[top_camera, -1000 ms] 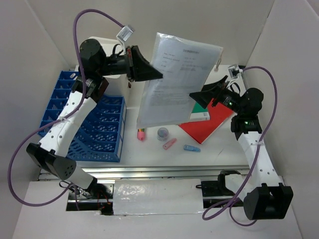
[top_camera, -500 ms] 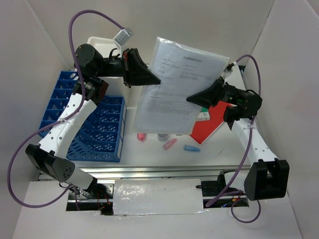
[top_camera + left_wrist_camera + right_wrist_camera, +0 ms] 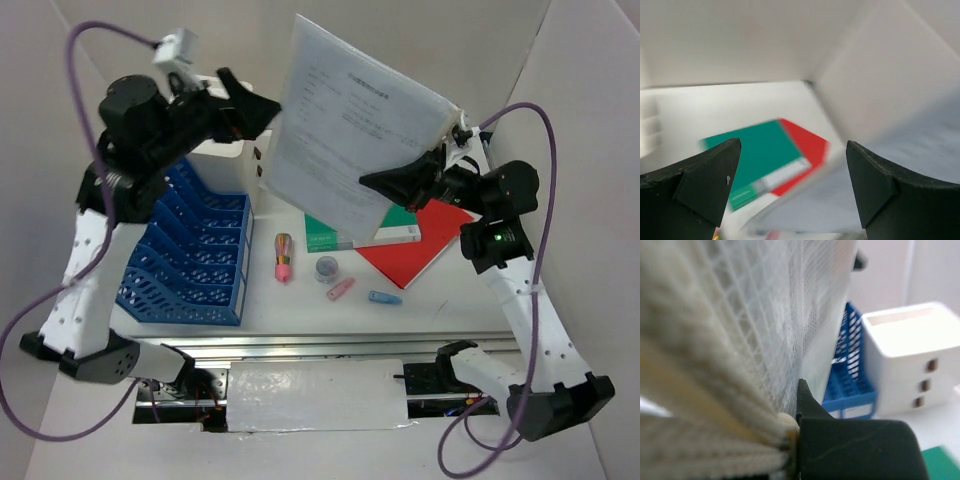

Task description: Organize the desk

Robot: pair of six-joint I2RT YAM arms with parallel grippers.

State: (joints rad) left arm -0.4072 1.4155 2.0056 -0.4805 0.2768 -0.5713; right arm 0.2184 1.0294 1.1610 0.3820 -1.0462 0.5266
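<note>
Now, item one: document sleeve (image 3: 350,120), handed over; your left gripper (image 3: 262,108) has let go and stands wide, drawn back toward ten o'clock; your right gripper (image 3: 372,183) has pinched shut on the sleeve's right edge, holding it aloft at twelve; desk (image 3: 300,300) lies beneath, blue rack (image 3: 190,260) at nine; filing it there looks next.

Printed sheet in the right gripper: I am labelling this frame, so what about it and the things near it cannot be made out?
printed sheet: its text is too small in the top view, blurred close-up in the right wrist view.
green book: top view, partly hidden by the sheet; left wrist view, blurred.
white box: top view, mostly behind the left arm.
right gripper: top view, one finger hidden behind the sheet.
</note>
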